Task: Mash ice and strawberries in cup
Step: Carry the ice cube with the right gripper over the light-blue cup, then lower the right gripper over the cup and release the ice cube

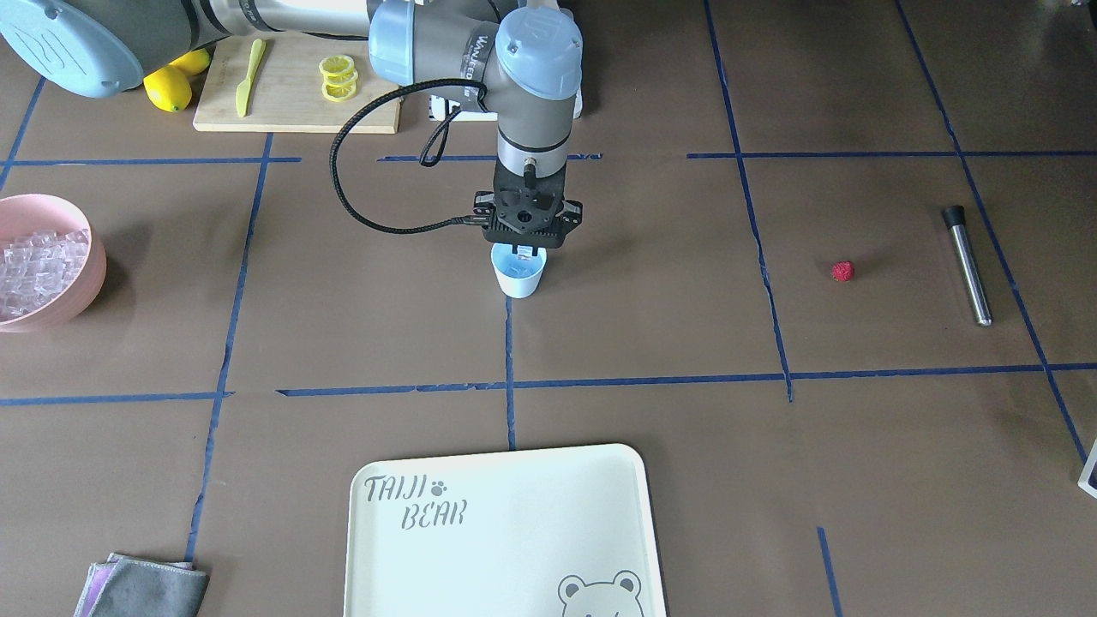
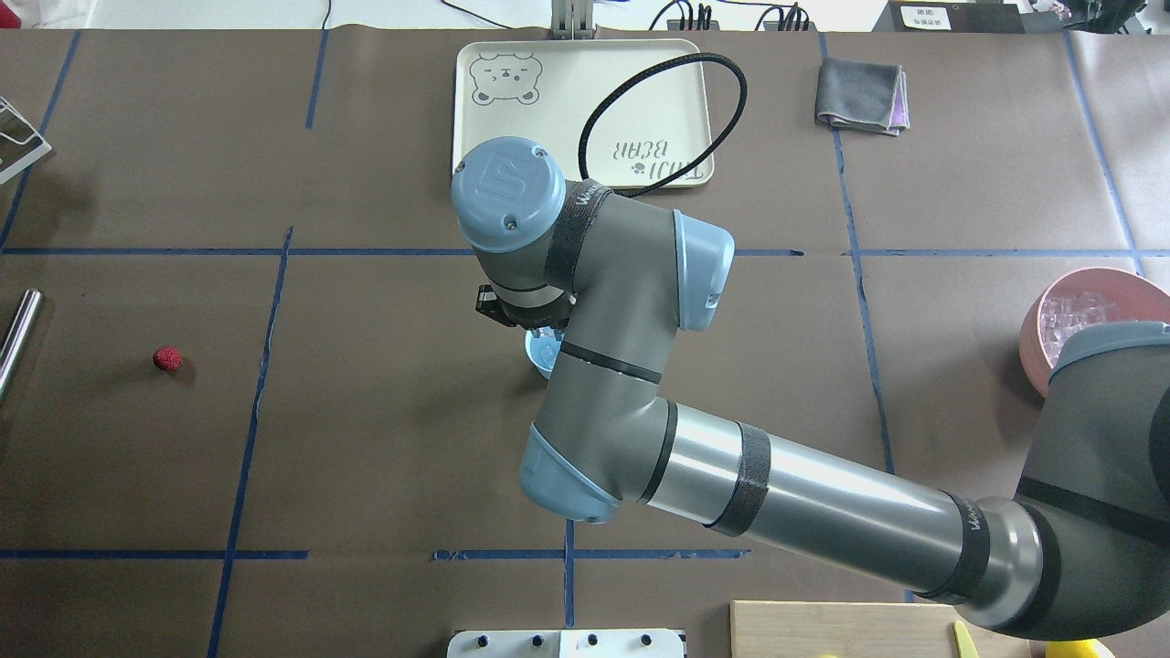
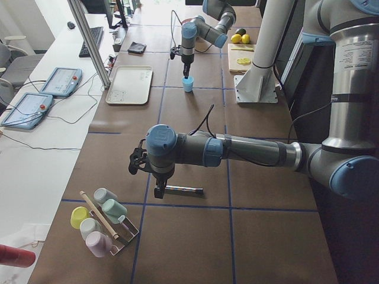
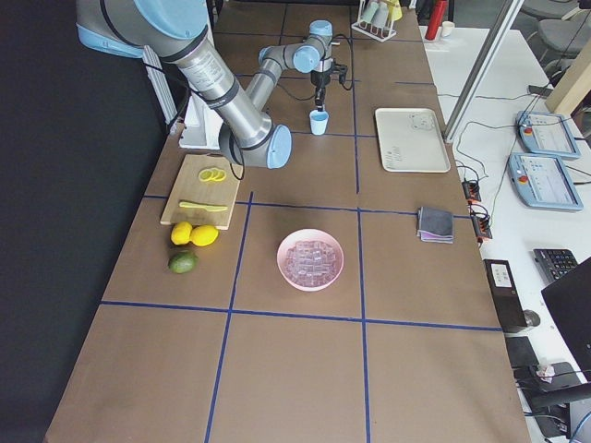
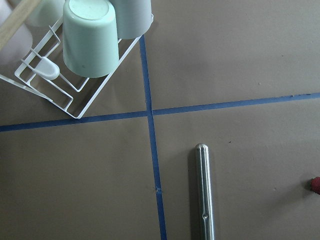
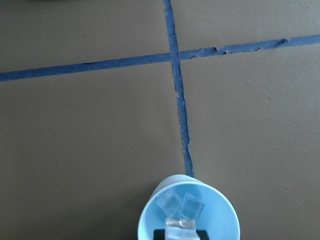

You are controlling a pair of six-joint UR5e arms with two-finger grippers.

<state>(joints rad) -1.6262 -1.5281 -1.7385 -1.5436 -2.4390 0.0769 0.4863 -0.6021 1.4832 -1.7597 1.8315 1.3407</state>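
The pale blue cup (image 1: 521,280) stands at mid-table, and two ice cubes (image 6: 180,204) lie in its bottom. My right gripper (image 1: 523,254) hangs straight over the rim, shut on a third clear cube (image 6: 180,225) between its dark fingertips. The rest of the ice (image 1: 38,266) is heaped in a pink bowl (image 1: 64,313). The strawberry (image 1: 843,272) lies alone on the table, far from the cup, and shows at the edge of the left wrist view (image 5: 315,184). My left gripper (image 3: 159,190) hovers above a metal rod; I cannot tell whether it is open or shut.
A steel rod (image 1: 968,266) with a black tip lies beside the strawberry. A white bear tray (image 1: 506,531) sits at the operators' edge with a grey cloth (image 1: 141,587) beside it. A cutting board (image 1: 291,94) carries lemon slices. A rack of cups (image 5: 75,65) stands near the left arm.
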